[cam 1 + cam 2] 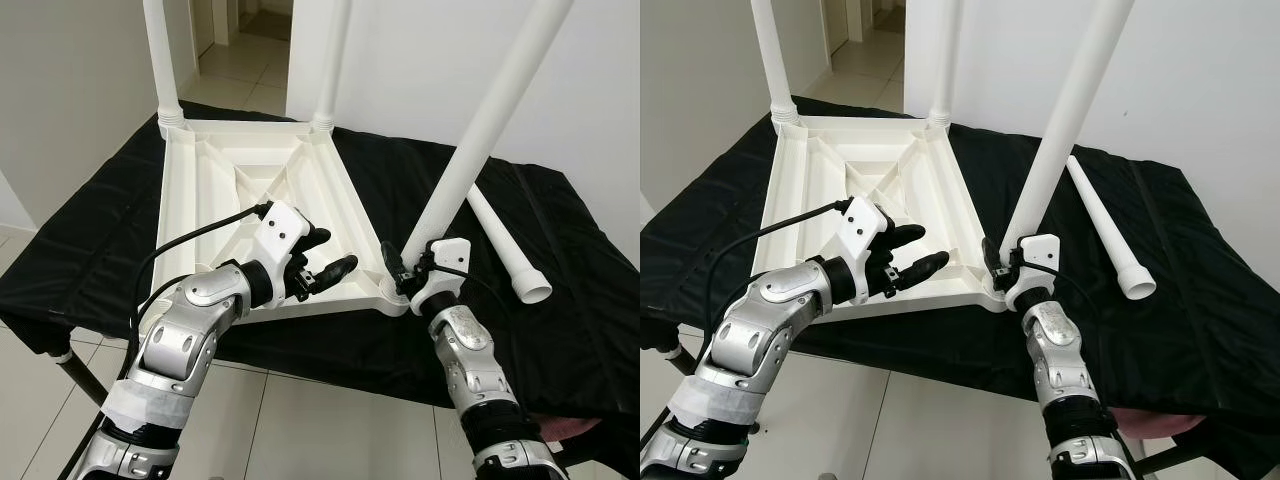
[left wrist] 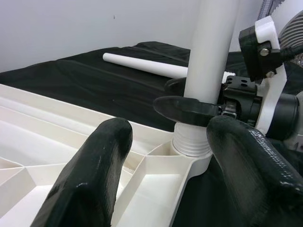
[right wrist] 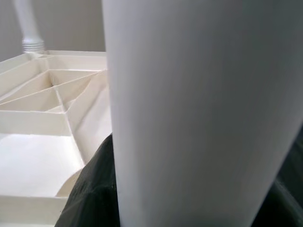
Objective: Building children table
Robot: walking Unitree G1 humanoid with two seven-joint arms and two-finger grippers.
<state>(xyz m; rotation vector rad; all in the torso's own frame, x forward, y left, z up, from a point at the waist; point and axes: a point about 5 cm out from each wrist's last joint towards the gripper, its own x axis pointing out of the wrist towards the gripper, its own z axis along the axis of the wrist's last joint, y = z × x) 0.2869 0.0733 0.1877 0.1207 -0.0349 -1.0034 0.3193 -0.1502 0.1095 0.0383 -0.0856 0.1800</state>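
Two legs already stand in the upturned white table (image 1: 250,200) on the black-draped tabletop (image 1: 560,300). From the head we see the right claw (image 1: 400,268) pinching a third, tilted leg (image 1: 470,150) at its corner socket; a loose leg (image 1: 505,245) lies beside. At the left wrist, the left claw (image 2: 165,156) hangs spread.

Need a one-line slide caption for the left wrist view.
Right gripper clamps the third table leg at its threaded corner socket in the upturned tabletop; a spare leg lies on black cloth.
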